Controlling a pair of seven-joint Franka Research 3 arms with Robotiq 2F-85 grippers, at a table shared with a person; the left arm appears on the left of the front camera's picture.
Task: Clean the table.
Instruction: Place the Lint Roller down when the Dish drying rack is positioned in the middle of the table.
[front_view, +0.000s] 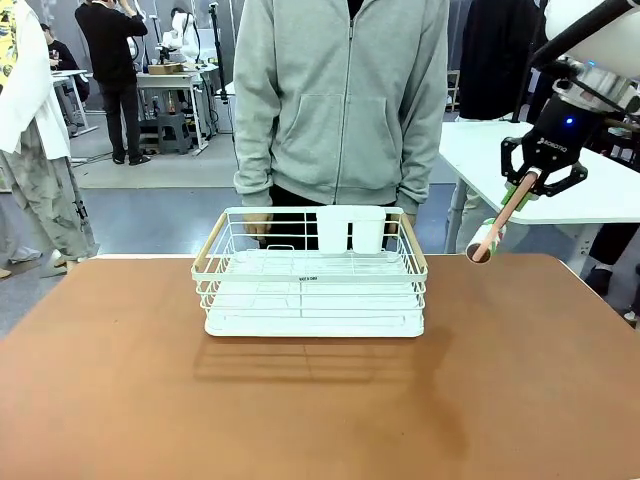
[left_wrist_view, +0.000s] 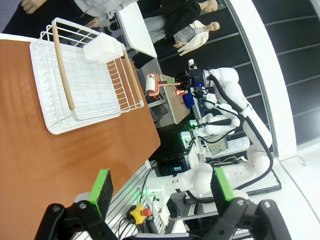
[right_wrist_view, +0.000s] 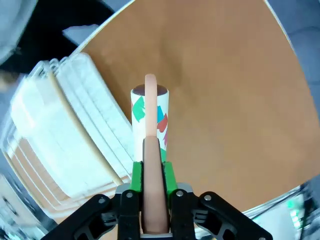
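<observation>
The reddish-brown table (front_view: 300, 420) stretches across the front view. My right gripper (front_view: 533, 182) hangs above its far right corner, shut on the pinkish handle of a lint roller (front_view: 487, 240) whose white roll points down toward the table edge. In the right wrist view the right gripper (right_wrist_view: 150, 175) clamps the handle with its green pads, and the roll (right_wrist_view: 149, 117), marked with green and red patches, hovers over the table (right_wrist_view: 225, 100). My left gripper (left_wrist_view: 162, 184) stands open off the table's (left_wrist_view: 50, 160) near side, with nothing between its fingers. Farther off there, the lint roller (left_wrist_view: 152, 85) hangs beyond the table's corner.
A white wire dish rack (front_view: 310, 275) with wooden handles and a white cup holder stands at the far middle of the table. A person in a grey hoodie (front_view: 340, 100) stands right behind it. A white-topped table (front_view: 560, 170) sits at the right rear.
</observation>
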